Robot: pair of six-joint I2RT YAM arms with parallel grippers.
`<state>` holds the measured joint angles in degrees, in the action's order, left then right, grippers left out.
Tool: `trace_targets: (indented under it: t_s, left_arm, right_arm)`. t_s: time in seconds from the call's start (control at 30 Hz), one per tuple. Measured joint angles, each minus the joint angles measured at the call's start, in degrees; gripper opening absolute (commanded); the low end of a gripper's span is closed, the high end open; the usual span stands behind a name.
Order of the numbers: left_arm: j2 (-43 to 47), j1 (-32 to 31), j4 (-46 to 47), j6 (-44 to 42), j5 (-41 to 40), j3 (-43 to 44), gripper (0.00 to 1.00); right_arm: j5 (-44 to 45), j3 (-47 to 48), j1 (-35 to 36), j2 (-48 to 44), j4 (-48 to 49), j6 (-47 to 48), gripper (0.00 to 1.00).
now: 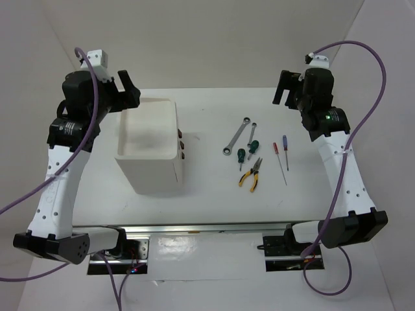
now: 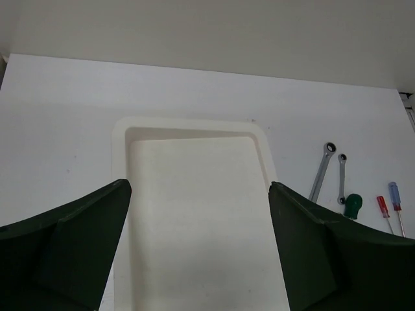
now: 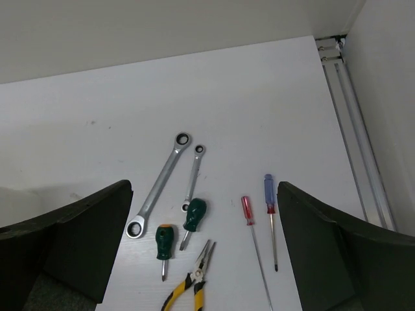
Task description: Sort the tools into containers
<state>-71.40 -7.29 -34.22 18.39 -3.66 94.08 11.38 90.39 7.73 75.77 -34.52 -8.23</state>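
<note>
The tools lie on the white table right of the box: a long silver ratchet wrench (image 1: 235, 137) (image 3: 159, 186), a shorter wrench (image 3: 193, 175), two green-handled screwdrivers (image 3: 193, 217) (image 3: 165, 243), yellow-handled pliers (image 1: 251, 175) (image 3: 192, 285), a red-handled screwdriver (image 3: 247, 210) and a blue-handled screwdriver (image 3: 268, 193). The white box (image 1: 152, 146) has an empty recessed top tray (image 2: 194, 214) and dark drawer knobs (image 1: 182, 146) on its right side. My left gripper (image 1: 128, 87) (image 2: 199, 186) is open, high above the tray's far edge. My right gripper (image 1: 285, 89) (image 3: 204, 186) is open, high above the tools.
White walls close in the table at the back and right. A metal rail (image 3: 353, 142) runs along the table's right edge. Purple cables loop beside both arms.
</note>
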Motion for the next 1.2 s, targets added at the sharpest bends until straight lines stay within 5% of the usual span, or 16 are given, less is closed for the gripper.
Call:
trace_targets:
  t_s: [0.3, 0.77, 1.2]
  left_arm:
    - [2.4, 0.5, 0.3, 0.1, -1.7, -6.6, 0.99]
    - [3.2, 1.1, 0.4, 1.5, -3.2, -15.7, 0.83]
    - [3.4, -2.8, 0.0, 2.7, -13.1, -16.6, 0.89]
  right_arm:
    - [-0.2, -1.1, 0.6, 0.0, 0.5, 0.2, 1.0]
    - [0.0, -7.3, 12.8, 0.9, 4.0, -1.0, 1.0]
    - [-3.5, -11.3, 21.9, 8.9, 11.6, -2.4, 1.0]
